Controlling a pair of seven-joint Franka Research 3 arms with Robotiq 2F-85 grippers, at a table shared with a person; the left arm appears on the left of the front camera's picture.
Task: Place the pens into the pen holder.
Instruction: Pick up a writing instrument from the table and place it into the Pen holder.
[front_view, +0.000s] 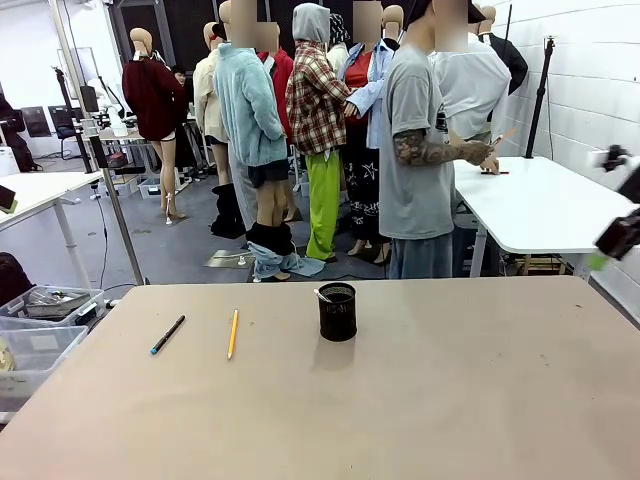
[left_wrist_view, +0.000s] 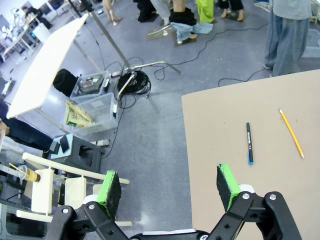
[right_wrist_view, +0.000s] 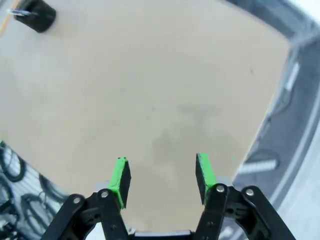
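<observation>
One silver pen (front_view: 322, 296) standing in black mesh holder (front_view: 338, 312) mid-tabletop (front_view: 450, 400), yellow pencil (front_view: 233, 333) flat to its left, black pen (front_view: 167, 335) with blue end farther left, left tool (left_wrist_view: 169, 184) spread wide, empty, by tabletop edge, right tool (right_wrist_view: 162, 175) spread, empty, above bare tabletop.

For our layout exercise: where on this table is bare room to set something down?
Right of the holder, out to the right edge of the table, is bare; so is the near strip in front. The far-left part is taken: the pen and pencil lie there, apart, left of the holder.
</observation>
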